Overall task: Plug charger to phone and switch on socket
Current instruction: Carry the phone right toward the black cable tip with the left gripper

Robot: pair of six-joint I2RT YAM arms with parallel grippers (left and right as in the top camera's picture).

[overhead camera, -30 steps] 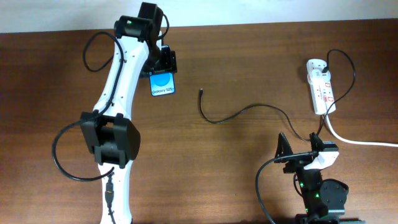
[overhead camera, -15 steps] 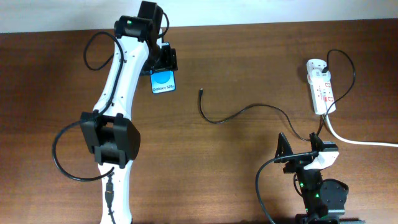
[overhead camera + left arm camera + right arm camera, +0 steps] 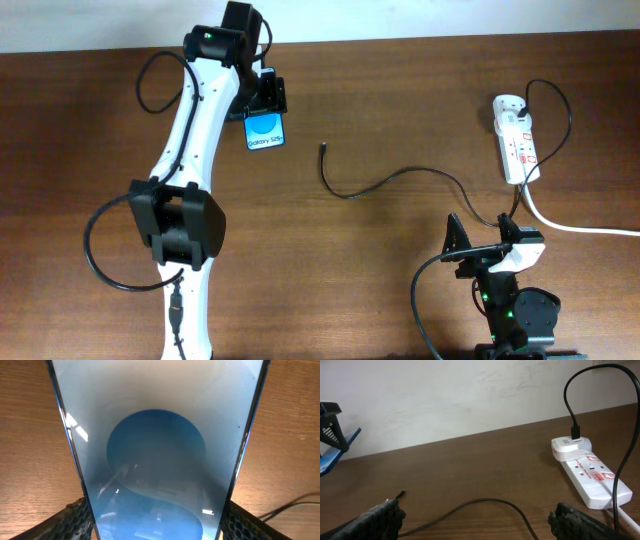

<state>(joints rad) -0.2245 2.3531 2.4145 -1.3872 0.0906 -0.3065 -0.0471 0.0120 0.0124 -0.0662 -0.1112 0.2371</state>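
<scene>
My left gripper [image 3: 264, 98] is shut on the phone [image 3: 263, 131], a black-framed smartphone with a bright blue screen, at the far left-centre of the table. The phone fills the left wrist view [image 3: 157, 450] between the two fingers. The charger [image 3: 385, 180] is a thin black cable lying loose on the table, its plug tip [image 3: 323, 147] right of the phone and apart from it; it also shows in the right wrist view [image 3: 485, 505]. The socket [image 3: 517, 138] is a white power strip at the far right [image 3: 585, 472]. My right gripper [image 3: 485, 245] is open and empty near the front.
The socket's thick white cord [image 3: 580, 226] runs off the right edge. A white wall [image 3: 470, 395] stands behind the table's far edge. The left arm [image 3: 190, 150] stretches across the left side of the table.
The phone in my left gripper has shifted very slightly toward the table's far edge. The right arm and the cable have not moved.
</scene>
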